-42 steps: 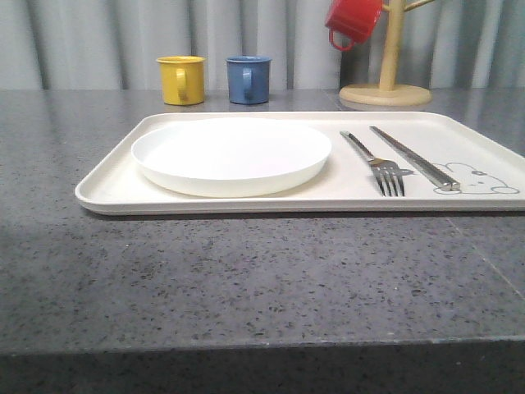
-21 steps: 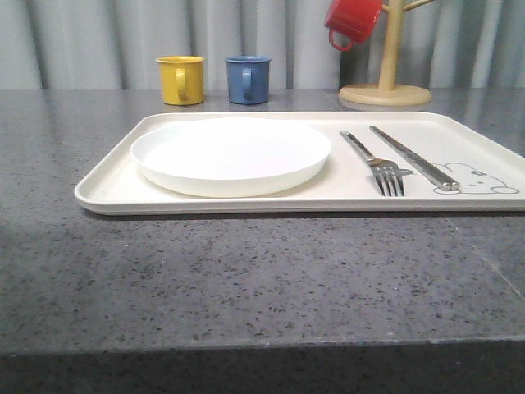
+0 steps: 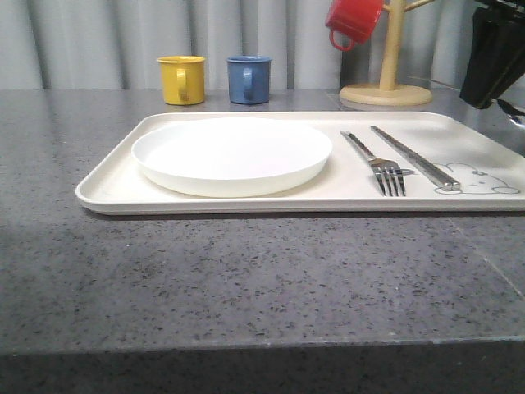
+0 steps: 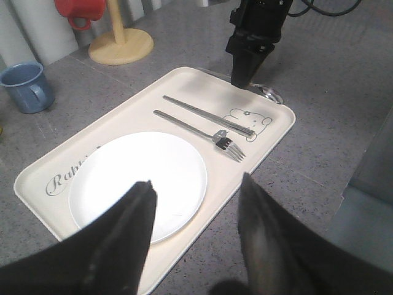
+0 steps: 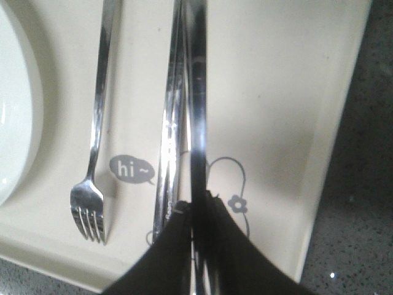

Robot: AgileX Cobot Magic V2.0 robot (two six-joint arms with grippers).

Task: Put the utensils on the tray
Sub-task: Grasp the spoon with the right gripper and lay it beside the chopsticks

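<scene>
The cream tray point(image 3: 246, 205) carries a white plate point(image 3: 232, 153), a fork point(image 3: 379, 164) and chopsticks point(image 3: 414, 158). At the tray's far right end, my right gripper point(image 3: 490, 82) hangs shut on a spoon point(image 3: 517, 116). In the right wrist view the spoon handle point(image 5: 198, 92) runs out from the right gripper point(image 5: 195, 206), just above the tray point(image 5: 276, 92) and beside the chopsticks point(image 5: 172, 123) and fork point(image 5: 98, 123). The spoon's bowl point(image 4: 271, 94) sits by the tray's rim, under the right gripper point(image 4: 245, 77). My left gripper point(image 4: 196, 190) is open above the tray's near edge by the plate point(image 4: 138, 184).
Behind the tray stand a yellow mug point(image 3: 181, 80) and a blue mug point(image 3: 248, 79). A red mug point(image 3: 353, 20) hangs on a wooden mug tree point(image 3: 385, 90) at the back right. Grey stone tabletop point(image 3: 246, 279) spreads in front of the tray.
My right gripper has come into the front view at the upper right, holding the spoon. Tray, plate, fork and chopsticks have stayed put.
</scene>
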